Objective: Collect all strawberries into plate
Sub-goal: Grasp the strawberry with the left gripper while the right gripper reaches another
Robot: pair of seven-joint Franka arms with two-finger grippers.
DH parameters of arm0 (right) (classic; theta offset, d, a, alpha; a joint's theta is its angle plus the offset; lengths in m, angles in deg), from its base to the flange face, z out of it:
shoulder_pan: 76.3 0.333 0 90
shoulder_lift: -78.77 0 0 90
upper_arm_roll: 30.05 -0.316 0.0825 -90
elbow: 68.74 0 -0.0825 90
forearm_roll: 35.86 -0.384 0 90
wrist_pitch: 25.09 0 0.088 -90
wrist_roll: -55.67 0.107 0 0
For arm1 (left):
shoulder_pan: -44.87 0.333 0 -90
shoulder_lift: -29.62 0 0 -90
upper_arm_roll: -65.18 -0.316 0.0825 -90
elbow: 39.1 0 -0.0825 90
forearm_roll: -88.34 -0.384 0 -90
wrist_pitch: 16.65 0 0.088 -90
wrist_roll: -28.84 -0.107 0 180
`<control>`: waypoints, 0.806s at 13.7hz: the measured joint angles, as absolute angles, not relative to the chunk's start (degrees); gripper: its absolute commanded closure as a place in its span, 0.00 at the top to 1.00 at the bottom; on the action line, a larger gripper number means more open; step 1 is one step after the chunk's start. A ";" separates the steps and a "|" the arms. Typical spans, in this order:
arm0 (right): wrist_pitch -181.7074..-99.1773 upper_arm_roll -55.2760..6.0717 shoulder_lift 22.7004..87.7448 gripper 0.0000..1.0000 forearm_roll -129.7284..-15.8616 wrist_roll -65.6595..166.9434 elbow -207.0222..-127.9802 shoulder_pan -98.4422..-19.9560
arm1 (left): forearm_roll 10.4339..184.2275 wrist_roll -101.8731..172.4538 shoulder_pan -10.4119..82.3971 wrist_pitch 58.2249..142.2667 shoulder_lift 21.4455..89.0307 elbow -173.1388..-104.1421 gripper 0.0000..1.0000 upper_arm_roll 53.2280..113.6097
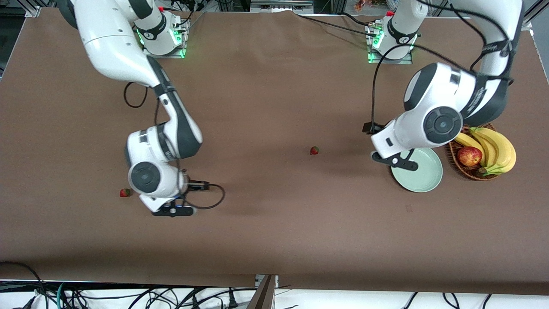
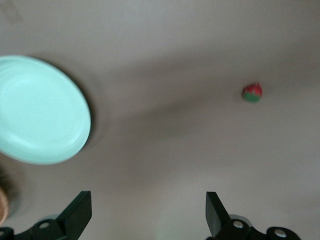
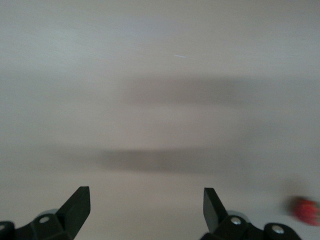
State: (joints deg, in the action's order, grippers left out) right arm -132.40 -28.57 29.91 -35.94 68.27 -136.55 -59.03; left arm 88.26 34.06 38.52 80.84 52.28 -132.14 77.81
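Front view, lower left of frame: a small red strawberry with a green cap [image 1: 125, 192] lies on the brown table [image 1: 274, 86], toward the right arm's end. Just beside it the right gripper [image 1: 173, 210] hangs low over bare table, black fingers [image 3: 75, 205] spread wide apart, nothing between them. In the right wrist view the same berry [image 3: 306, 211] shows as a red blur at the lower right corner of the frame, outside the fingers' span.

Centre of the front frame: a second small red strawberry with green cap [image 1: 314, 150] sits alone on the table, well apart from both grippers.

Right of centre: the left gripper [image 1: 395, 161] is over the table at the rim of the round, shallow, pale mint-green plate [image 1: 424, 176], fingers [image 2: 77, 212] released and wide, holding nothing. The left wrist view has the plate [image 2: 40, 110] at its left and the central berry [image 2: 252, 92] at its upper right. The plate's visible surface carries no berry.

Far right: a brown wicker basket [image 1: 456, 162], just beside the plate, holds yellow bananas [image 1: 497, 150] and a red apple [image 1: 469, 156].

Only two strawberries are in sight.
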 measured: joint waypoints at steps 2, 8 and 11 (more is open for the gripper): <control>-131.08 -25.06 31.19 1.00 -35.94 60.82 -138.43 -59.78 | 88.29 37.30 37.14 86.62 54.62 -132.13 1.00 77.89; -135.43 -19.38 35.95 1.00 -35.95 50.93 -150.45 -60.20 | 87.75 53.32 26.99 103.85 62.57 -133.29 1.00 78.01; -145.49 -19.09 38.45 1.00 -35.97 48.08 -160.58 -61.86 | 85.30 54.88 25.57 113.45 63.96 -138.65 1.00 77.95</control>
State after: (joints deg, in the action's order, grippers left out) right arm -145.49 -19.09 38.45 -35.97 48.08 -160.58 -61.86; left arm 85.30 54.88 25.57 113.45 63.96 -138.65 77.95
